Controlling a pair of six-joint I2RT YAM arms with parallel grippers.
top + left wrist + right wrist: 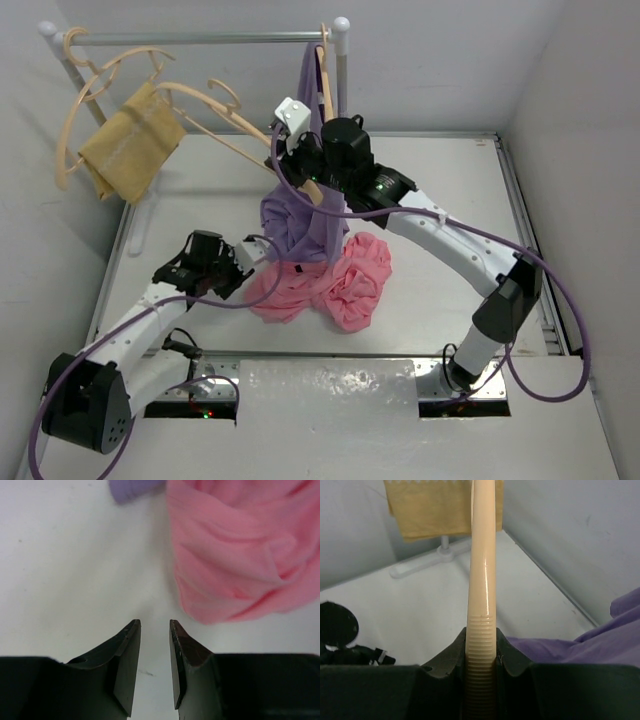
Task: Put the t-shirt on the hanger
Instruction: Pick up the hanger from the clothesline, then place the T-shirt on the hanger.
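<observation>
The pink t-shirt lies crumpled on the table in front of the arms; it fills the upper right of the left wrist view. My left gripper is low at the shirt's left edge, open and empty, with bare table between the fingers. My right gripper is raised at the back and shut on the ridged end of one arm of the pale wooden hanger. The hanger reaches up and left from it toward the rack.
A purple shirt hangs from the rack's right end down onto the table, touching the pink shirt. A mustard-yellow cloth hangs on another hanger at the left. The metal rail spans the back. Walls close in both sides.
</observation>
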